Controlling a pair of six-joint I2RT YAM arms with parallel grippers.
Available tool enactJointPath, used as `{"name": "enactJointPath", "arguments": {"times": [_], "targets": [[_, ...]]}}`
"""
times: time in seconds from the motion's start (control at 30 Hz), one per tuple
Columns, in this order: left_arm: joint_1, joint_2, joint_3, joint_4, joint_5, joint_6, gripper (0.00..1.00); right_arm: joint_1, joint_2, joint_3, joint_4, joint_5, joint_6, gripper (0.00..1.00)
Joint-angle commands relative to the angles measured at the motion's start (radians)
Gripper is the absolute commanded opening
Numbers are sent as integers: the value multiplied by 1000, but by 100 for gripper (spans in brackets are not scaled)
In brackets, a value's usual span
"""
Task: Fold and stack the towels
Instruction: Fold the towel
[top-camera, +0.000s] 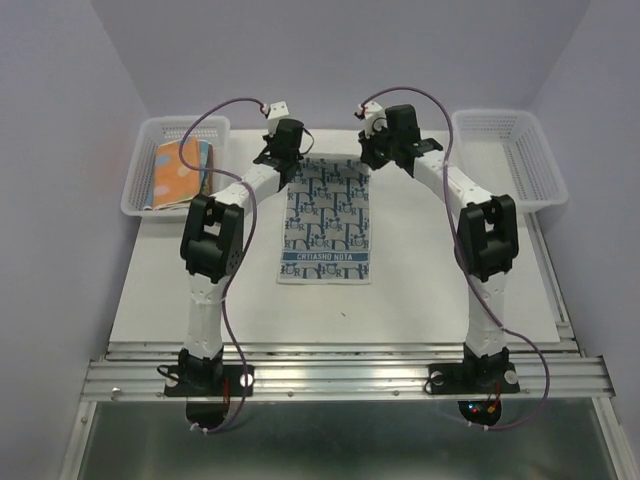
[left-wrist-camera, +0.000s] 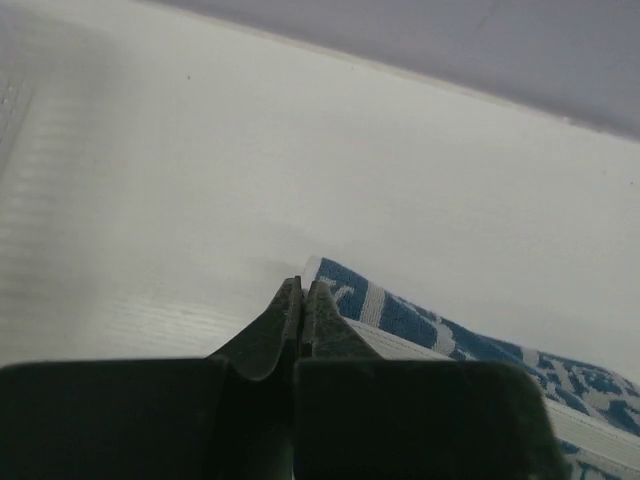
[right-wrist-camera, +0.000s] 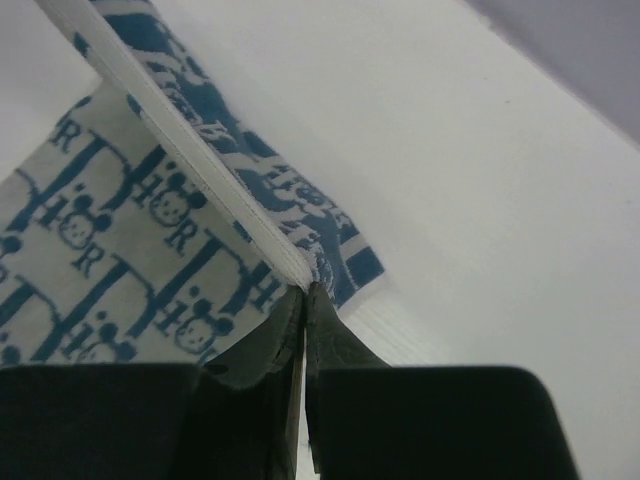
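Reaching away from their bases, both arms bend at the elbow and angle inward, so the left arm (top-camera: 212, 235) and right arm (top-camera: 487, 235) make an arch over the white table (top-camera: 420, 300). Their wrists meet the far edge of the blue-white patterned towel (top-camera: 328, 220), which lies lengthwise in the middle of the table with its far end lifted, between the arms.

The left gripper (left-wrist-camera: 302, 288) is raised at the towel's far left corner with its fingers pressed together. The corner is right against the tips, but I cannot tell whether any cloth is caught between them. The right gripper (right-wrist-camera: 304, 292) is at the far right corner, its fingers closed on the white hem, where the edge is turned up and shows its darker blue underside.

Off to the left, an orange towel with pale dots (top-camera: 170, 175) lies inside the left mesh basket (top-camera: 133, 195). The right mesh basket (top-camera: 548, 190) stands at the table's far right.
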Motion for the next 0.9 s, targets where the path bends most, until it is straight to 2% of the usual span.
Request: {"name": "enactJointPath", "arguments": {"times": [0.0, 0.23, 0.4, 0.7, 0.87], "targets": [[13, -216, -190, 81, -37, -64, 0, 19, -188, -173, -20, -82, 32, 1], [-29, -482, -555, 142, -22, -156, 0, 79, -371, -490, 21, -68, 137, 1], [-84, -593, -761, 137, -41, -205, 0, 144, -469, -624, 18, -14, 164, 1], [-208, -805, -1013, 121, -79, -348, 0, 187, -675, -819, 29, -13, 233, 1], [-233, -881, -1068, 68, -116, -414, 0, 221, -745, -897, 37, -11, 259, 1]]}}
